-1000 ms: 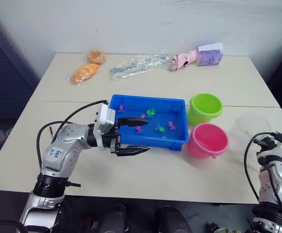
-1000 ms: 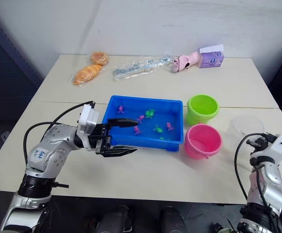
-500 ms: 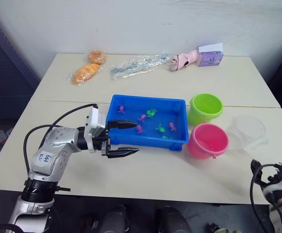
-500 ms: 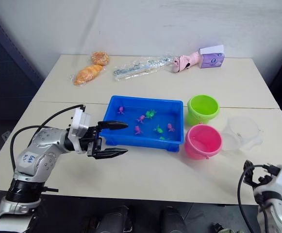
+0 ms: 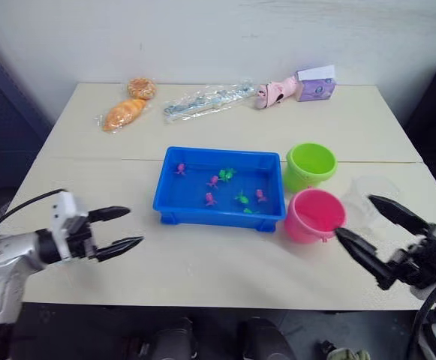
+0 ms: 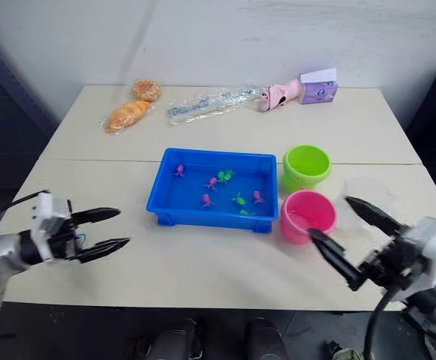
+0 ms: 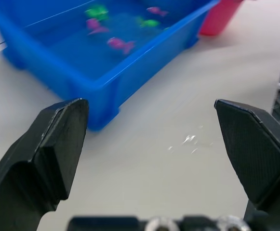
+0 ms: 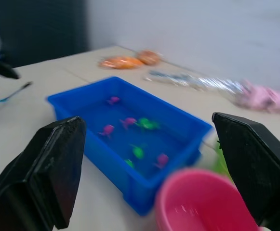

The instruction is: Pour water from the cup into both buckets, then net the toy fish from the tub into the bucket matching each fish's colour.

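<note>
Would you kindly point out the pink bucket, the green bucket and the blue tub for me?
pink bucket (image 5: 301, 229): left eye view, on its outer side wall.
green bucket (image 5: 296, 177): left eye view, on its outer wall below the rim.
blue tub (image 5: 218, 214): left eye view, on its near outer wall.

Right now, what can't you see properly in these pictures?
- The cup: clear plastic, partly behind the right gripper in the eye views; whether water remains is unreadable.
- The green bucket: hidden behind the pink bucket and a finger in the right wrist view.
- The toy fish: too small for detail.
</note>
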You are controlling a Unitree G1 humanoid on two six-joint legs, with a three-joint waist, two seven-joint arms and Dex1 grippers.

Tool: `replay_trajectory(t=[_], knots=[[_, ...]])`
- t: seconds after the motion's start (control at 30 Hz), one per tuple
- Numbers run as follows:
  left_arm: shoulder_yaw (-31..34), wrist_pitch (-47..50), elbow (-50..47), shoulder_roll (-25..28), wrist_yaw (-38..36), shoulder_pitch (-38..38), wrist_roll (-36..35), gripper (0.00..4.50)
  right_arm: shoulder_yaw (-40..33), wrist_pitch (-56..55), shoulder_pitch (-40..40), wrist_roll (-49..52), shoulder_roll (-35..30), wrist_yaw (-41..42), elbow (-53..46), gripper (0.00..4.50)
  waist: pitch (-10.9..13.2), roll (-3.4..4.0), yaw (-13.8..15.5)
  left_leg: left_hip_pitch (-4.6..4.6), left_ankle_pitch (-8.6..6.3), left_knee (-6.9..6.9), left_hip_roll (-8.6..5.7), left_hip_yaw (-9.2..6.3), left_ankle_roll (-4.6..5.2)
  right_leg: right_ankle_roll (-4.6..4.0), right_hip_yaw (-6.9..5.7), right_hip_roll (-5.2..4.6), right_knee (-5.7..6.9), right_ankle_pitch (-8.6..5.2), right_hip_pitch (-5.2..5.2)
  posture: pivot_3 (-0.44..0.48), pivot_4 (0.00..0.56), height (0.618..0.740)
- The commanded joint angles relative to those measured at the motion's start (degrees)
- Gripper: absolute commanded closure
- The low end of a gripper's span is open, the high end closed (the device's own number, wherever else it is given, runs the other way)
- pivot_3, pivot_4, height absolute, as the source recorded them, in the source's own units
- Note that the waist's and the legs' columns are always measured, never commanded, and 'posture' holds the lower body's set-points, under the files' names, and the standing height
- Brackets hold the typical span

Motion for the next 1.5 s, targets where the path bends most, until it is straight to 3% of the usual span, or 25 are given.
replay_trajectory(t=[0.03,0.3,0.47,0.7,0.87,1.17,1.33,1.43,1.5], knots=[[11.52,-1.3,1.41,-1.39,5.76,4.98,-0.06,0.0,4.32,-4.21,-2.98,-1.05,-0.29,4.59,1.1,0.04,0.03,-0.08,0.26,-0.04,-0.01,0.0,-0.01,-0.06,0.01,0.0,-0.05,-0.01,-0.04,0.0,0.01,0.0,0.15,0.74],[30.82,-6.63,8.23,-10.18,18.92,20.38,2.73,0.0,15.45,-6.38,-8.05,-3.29,0.84,7.75,2.39,0.04,-0.05,-0.51,-0.12,-0.09,-0.35,0.03,-0.05,-0.05,0.16,-0.01,-0.11,-0.1,-0.37,0.0,0.1,0.0,0.15,0.74],[32.12,-3.05,5.12,-11.9,24.51,20.17,-0.07,0.0,19.42,-8.71,-9.79,-5.36,1.58,8.96,3.41,0.04,-0.07,-0.69,0.88,-0.09,-0.35,0.05,-0.05,-0.06,0.19,-0.02,-0.14,-0.14,-0.48,0.0,0.18,0.0,0.15,0.74],[23.44,16.08,-5.47,-11.05,42.32,8.6,-1.09,0.0,20.18,-10.24,-15.68,-4.26,0.88,10.74,7.1,0.04,-0.14,-0.81,1.5,-0.1,-0.44,0.08,-0.05,-0.06,-0.07,-0.1,-0.14,-0.18,-0.62,0.07,0.26,0.0,0.15,0.74],[14.42,31.14,-1.77,-6.36,51.11,-3.32,2.65,0.0,20.87,-10.52,-16.32,-5.59,0.08,11.66,7.9,0.04,-0.14,-0.81,0.9,-0.08,-0.25,0.06,-0.04,-0.05,-0.07,-0.07,-0.24,-0.13,-0.4,0.08,0.19,0.0,0.15,0.74],[-0.17,32.37,19.35,-3.56,49.04,-21.71,9.77,0.0,20.84,-10.56,-15.68,-8.3,0.38,8.08,6.47,0.04,-0.12,-0.87,0.17,-0.09,-0.2,0.39,-0.08,-0.02,-0.16,-0.06,-0.26,-0.12,0.11,0.07,0.13,0.0,0.15,0.74],[-5.77,33.09,27.51,-3.92,47.19,-27.02,12.49,0.0,20.89,-10.26,-14.87,-8.76,0.02,7.09,5.38,0.04,-0.12,-0.89,0.08,-0.08,-0.19,0.47,-0.07,-0.02,-0.21,-0.06,-0.25,-0.12,0.25,0.07,0.11,0.0,0.15,0.74],[-4.87,33.21,31.29,-5.3,48.2,-27.91,12.91,0.8,20.81,-10.05,-14.49,-9.31,-0.45,6.75,5.04,0.0,-0.12,-0.84,0.13,-0.03,-0.18,0.45,-0.07,-0.01,-0.25,-0.06,-0.24,-0.11,0.32,0.07,0.09,0.0,0.15,0.74],[-5.63,33.37,32.89,-6.23,47.5,-27.51,13.43,1.69,20.62,-10.23,-14.41,-9.67,-0.94,7.02,5.23,0.0,-0.12,-0.83,0.15,-0.01,-0.16,0.45,-0.06,-0.02,-0.28,-0.06,-0.24,-0.11,0.37,0.07,0.09,0.0,0.15,0.74]])
